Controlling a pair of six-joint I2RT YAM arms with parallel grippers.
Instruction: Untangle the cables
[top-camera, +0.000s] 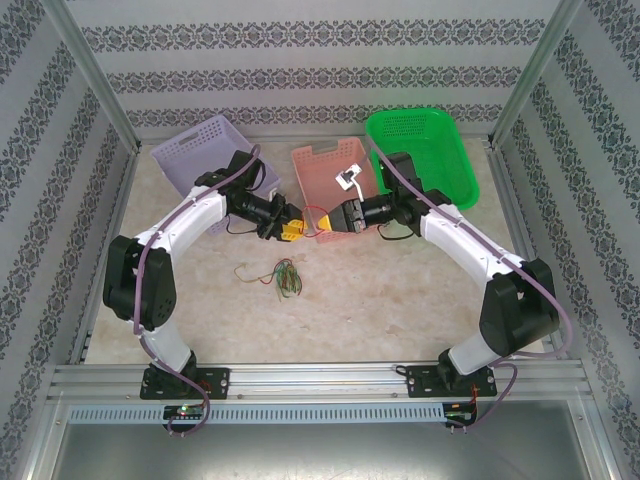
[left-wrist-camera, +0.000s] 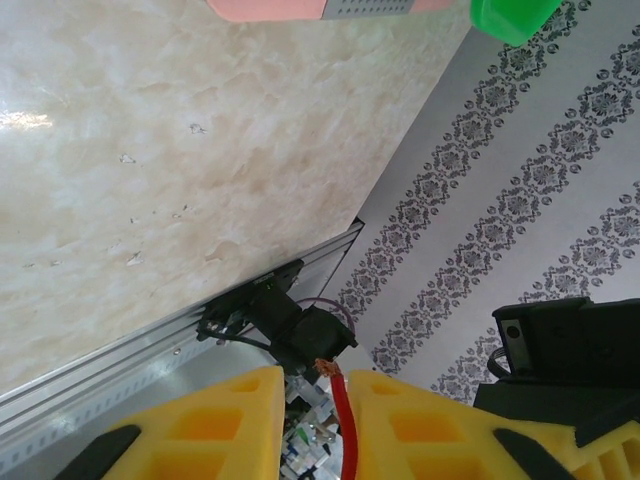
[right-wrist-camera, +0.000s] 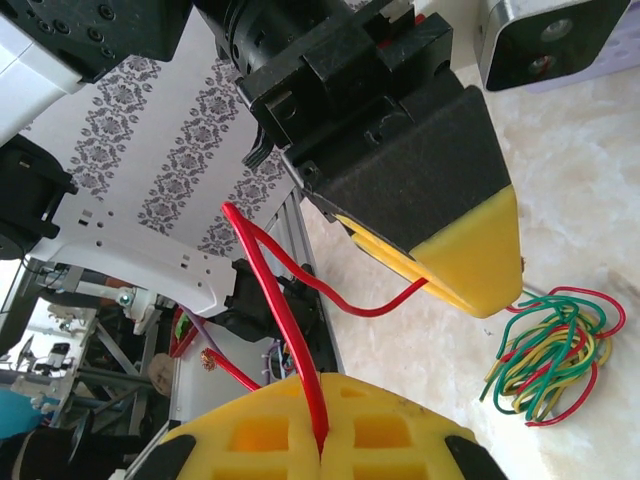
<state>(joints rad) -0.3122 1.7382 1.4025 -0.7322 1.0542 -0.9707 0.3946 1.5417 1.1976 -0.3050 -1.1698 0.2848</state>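
Observation:
A red cable (right-wrist-camera: 272, 285) hangs in the air between my two grippers, over the table's middle. My right gripper (right-wrist-camera: 322, 388) is shut on it, the yellow fingers pressed together around the wire. My left gripper (left-wrist-camera: 317, 378) has the same red cable (left-wrist-camera: 345, 420) between its fingers. The wire lies against the right finger and a gap shows on its other side, so the jaws stand narrowly open. In the top view the left gripper (top-camera: 292, 232) and right gripper (top-camera: 328, 220) nearly meet. The other cables (top-camera: 285, 277), green, yellow and red, lie tangled on the table, nearer than the grippers (right-wrist-camera: 550, 355).
Three baskets stand along the back: lilac (top-camera: 175, 150) at left, pink (top-camera: 305, 160) in the middle with an arm's white camera mount above it, green (top-camera: 455, 140) at right. Metal rails frame the table, and patterned walls surround it.

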